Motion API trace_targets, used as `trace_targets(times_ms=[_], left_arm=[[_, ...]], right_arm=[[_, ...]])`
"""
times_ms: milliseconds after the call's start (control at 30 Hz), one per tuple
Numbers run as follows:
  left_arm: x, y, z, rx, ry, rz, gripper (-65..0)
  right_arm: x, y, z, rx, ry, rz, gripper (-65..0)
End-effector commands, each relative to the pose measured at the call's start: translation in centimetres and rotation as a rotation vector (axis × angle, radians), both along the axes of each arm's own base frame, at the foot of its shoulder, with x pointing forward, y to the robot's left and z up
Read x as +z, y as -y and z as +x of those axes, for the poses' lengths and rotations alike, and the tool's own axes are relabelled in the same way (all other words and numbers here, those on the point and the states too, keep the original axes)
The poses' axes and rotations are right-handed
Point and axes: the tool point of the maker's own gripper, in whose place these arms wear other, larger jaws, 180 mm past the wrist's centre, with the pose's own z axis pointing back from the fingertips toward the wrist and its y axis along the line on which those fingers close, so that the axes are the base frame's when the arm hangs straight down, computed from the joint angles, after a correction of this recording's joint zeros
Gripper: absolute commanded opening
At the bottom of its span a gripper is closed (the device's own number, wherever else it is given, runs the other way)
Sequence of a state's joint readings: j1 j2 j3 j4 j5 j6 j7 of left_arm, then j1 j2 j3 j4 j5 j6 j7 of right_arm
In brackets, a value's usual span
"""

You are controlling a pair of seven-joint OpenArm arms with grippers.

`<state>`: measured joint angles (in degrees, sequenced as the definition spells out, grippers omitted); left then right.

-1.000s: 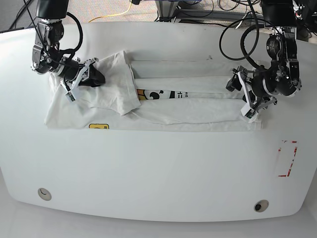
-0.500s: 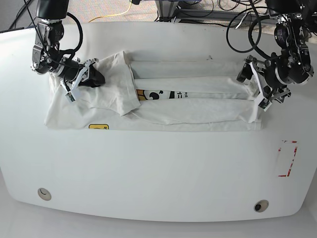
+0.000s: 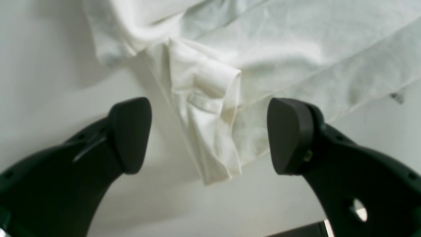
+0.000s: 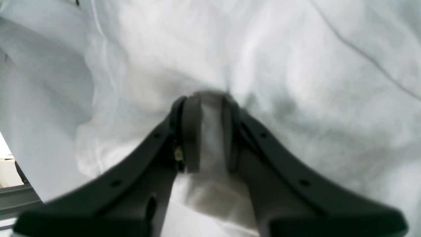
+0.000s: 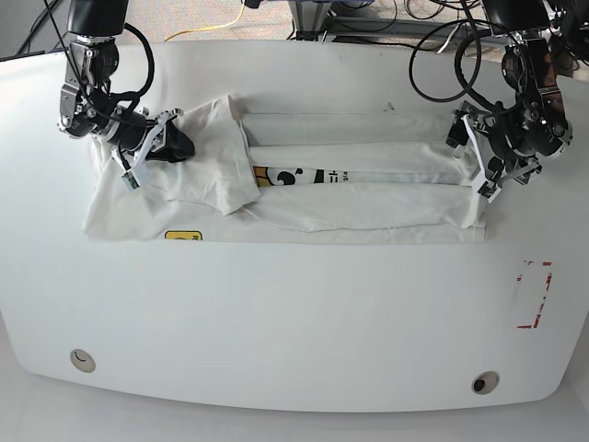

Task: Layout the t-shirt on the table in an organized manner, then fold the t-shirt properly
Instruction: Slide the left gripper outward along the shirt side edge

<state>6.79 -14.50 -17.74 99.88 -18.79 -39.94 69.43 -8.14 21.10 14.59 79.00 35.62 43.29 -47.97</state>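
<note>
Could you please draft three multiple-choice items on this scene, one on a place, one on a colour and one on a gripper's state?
1. Where on the t-shirt does the small square patch sit in the base view?
A. By the near edge, toward the view's left
B. At the far edge, toward the view's right
C. In the middle of the shirt

2. What colour is the rectangle mark on the table?
A. Blue
B. Red
C. Green

3. What state is the left gripper in?
A. Shut on the shirt
B. Shut on nothing
C. Open, with a fold of cloth between its fingers

Answers: 1 A, the yellow-orange patch lies at the hem nearest the camera, left of centre. 2 B, its outline is red. 3 C, the left wrist view shows the two pads wide apart, clear of the fold.
</note>
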Motion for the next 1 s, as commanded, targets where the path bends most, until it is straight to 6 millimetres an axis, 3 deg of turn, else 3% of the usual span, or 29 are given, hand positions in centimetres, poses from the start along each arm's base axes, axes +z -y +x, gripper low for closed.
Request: trace_targets(times_ms=[0, 300, 467, 500, 600, 700, 767, 967], left_arm=[[0.1, -0.5, 1.2, 0.000, 0.011, 0.017, -13.1], [-0.3, 0.0, 1.9, -0.016, -0.002, 0.016, -14.7], [-0.4, -0.1, 1.9, -0.013, -0.007, 0.017, -31.0], [-0.4, -0.2, 1.9, -0.013, -0.007, 0.018, -38.2], [-0.4, -0.2, 1.9, -0.013, -0.007, 0.018, -51.8], [-0.4, -0.2, 1.9, -0.013, -0.007, 0.020, -62.2], [-0.4, -0.3, 1.9, -0.013, -0.009, 0.023, -65.0], [-0.1, -1.3, 1.9, -0.012, -0.009, 0.048, -65.0]], right_arm=[[-3.1, 3.0, -3.5, 0.020, -0.191, -0.187, -51.8], [-3.3, 2.2, -3.4, 0.018, -0.188, -0.169, -51.8], [-3.3, 2.1, -3.5, 0.018, -0.191, -0.168, -51.8], [-3.3, 2.1, -3.5, 0.019, -0.193, -0.168, -51.8], [-3.4, 2.1, -3.6, 0.019, -0.194, -0.168, -51.8], [-3.4, 2.1, -3.6, 0.019, -0.194, -0.168, -51.8], [-3.4, 2.1, -3.6, 0.019, -0.194, -0.168, -51.8], [-3.4, 2.1, -3.6, 0.019, -0.194, -0.168, -52.0]])
